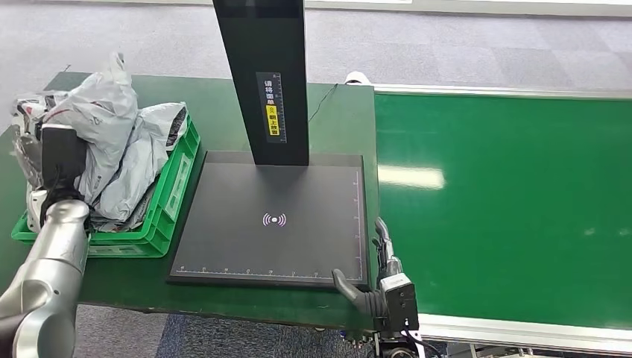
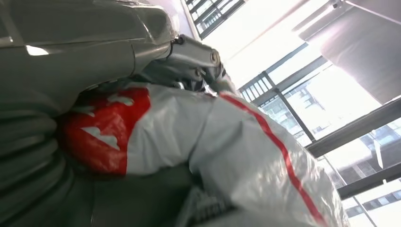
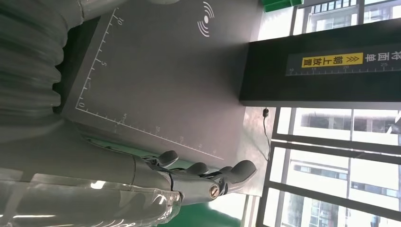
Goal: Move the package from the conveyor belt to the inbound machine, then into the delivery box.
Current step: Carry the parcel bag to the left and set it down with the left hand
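I see a dark green bench (image 1: 223,97) in front of me. A thin black cable (image 1: 322,101) lies on its far part and runs to the back edge. A small white thing (image 1: 358,77) peeks over that back edge, just beside the cable's end; I cannot tell what it is. Past the bench the floor (image 1: 462,45) is grey carpet laid in squares. Down by the near edge of the bench the carpet looks more blue. Big windows (image 3: 331,156) with dark bars are bright with daylight. Through the glass I see tall buildings (image 3: 326,14) with many small windows.
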{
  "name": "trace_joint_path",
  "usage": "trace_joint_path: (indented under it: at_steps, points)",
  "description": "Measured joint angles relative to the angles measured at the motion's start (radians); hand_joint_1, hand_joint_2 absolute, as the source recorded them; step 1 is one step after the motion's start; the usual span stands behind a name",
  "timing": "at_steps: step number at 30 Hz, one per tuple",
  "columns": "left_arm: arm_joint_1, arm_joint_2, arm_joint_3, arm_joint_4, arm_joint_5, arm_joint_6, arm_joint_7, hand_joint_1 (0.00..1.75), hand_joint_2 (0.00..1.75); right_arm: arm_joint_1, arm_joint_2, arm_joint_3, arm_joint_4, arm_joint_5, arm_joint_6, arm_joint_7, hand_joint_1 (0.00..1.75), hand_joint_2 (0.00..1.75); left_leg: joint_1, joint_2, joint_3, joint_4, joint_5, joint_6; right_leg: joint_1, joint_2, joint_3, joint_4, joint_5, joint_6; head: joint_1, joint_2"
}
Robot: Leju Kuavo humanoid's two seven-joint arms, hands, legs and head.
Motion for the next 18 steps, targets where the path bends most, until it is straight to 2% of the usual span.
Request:
trace_joint_path:
  at_steps: [5,15,18]
  points:
    - [0.113,-0.015,0.013,-0.077,-0.029,-0.007,-0.021,0.0,1.75,0.0,0.0,-0.003,0.005,-0.002,0.0,-0.008,0.0,1.75,0.0,0.0,0.0,0.0,0.0,0.0,0.0,0.0,0.0,0.0,0.0,0.0,0.0,0.0]
    - [0.254,-0.051,0.017,-0.225,-0.034,-0.011,-0.002,0.0,1.75,-0.009,-0.003,-0.003,0.027,-0.015,0.002,-0.019,0.0,1.75,0.0,0.0,0.0,0.0,0.0,0.0,0.0,0.0,0.001,0.0,0.0,0.0,0.0,0.0]
    - [0.287,-0.06,0.024,-0.276,-0.002,-0.012,-0.023,0.0,1.75,-0.015,-0.004,-0.003,0.034,-0.018,0.002,-0.022,0.0,1.75,0.0,0.0,0.0,0.0,0.0,0.0,0.0,0.0,0.0,0.0,0.0,0.0,0.0,0.0]
